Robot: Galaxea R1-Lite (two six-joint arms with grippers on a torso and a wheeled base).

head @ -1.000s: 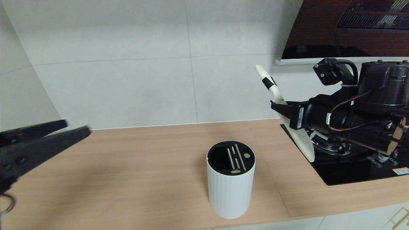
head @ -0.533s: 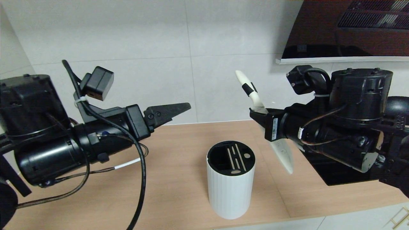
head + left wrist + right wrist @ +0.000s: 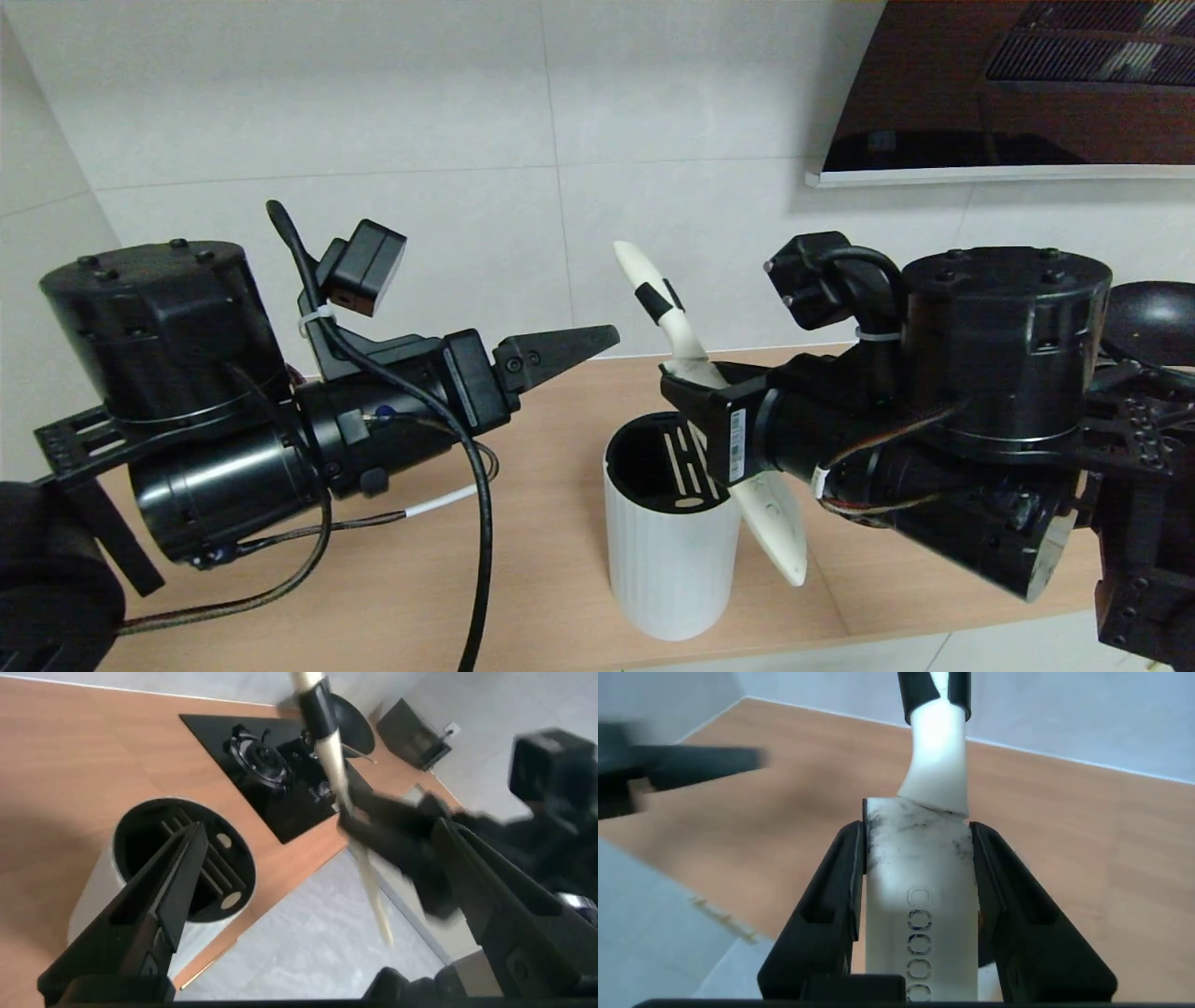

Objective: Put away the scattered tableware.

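Observation:
A white knife [image 3: 655, 293] with a black band on its handle is clamped in my right gripper [image 3: 698, 390], handle tilted up, blade [image 3: 777, 528] slanting down beside the holder's right side. The white ribbed utensil holder [image 3: 668, 560] with a black slotted top stands on the wooden counter near its front edge. My left gripper [image 3: 564, 345] hangs open above the counter, left of the holder and level with the knife handle. In the left wrist view the knife [image 3: 324, 730] crosses between the spread fingers, to the right of the holder [image 3: 177, 859]. The right wrist view has the knife [image 3: 934, 793] squeezed between the right gripper [image 3: 920, 849].
A black cooktop [image 3: 262, 761] lies on the counter to the right of the holder. A dark range hood [image 3: 1008, 84] hangs at the upper right. The counter [image 3: 560, 411] ends just in front of the holder, with a tiled wall behind.
My right gripper carried the knife leftward from over the cooktop to just beside the holder. My left arm sank and swung in from the far left toward the centre.

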